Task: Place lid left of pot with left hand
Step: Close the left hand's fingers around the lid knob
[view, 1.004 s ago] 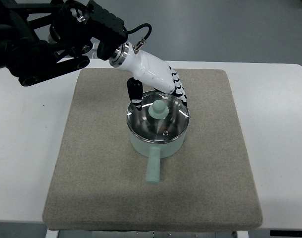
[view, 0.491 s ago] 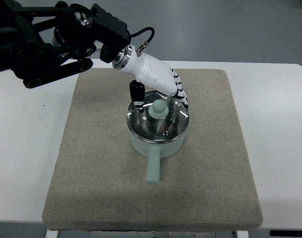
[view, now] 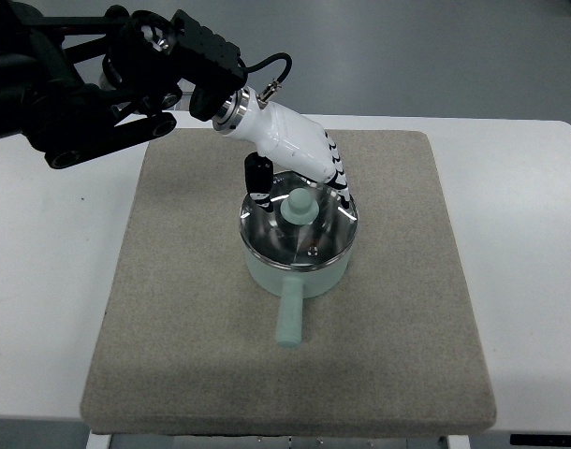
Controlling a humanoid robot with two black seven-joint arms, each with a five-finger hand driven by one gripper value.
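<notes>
Left hand (view: 300, 173) hovers open-fingered over the shiny glass lid (view: 300, 224); the mint-green pot (view: 295, 271) has its handle pointing toward the camera.

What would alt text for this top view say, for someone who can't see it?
A robot's left hand, white with black fingers, reaches in from the upper left over a mint-green pot whose glass lid is still on, fingers on either side of the lid's knob. The pot sits on a grey mat on a white table, its handle pointing toward the viewer.
</notes>
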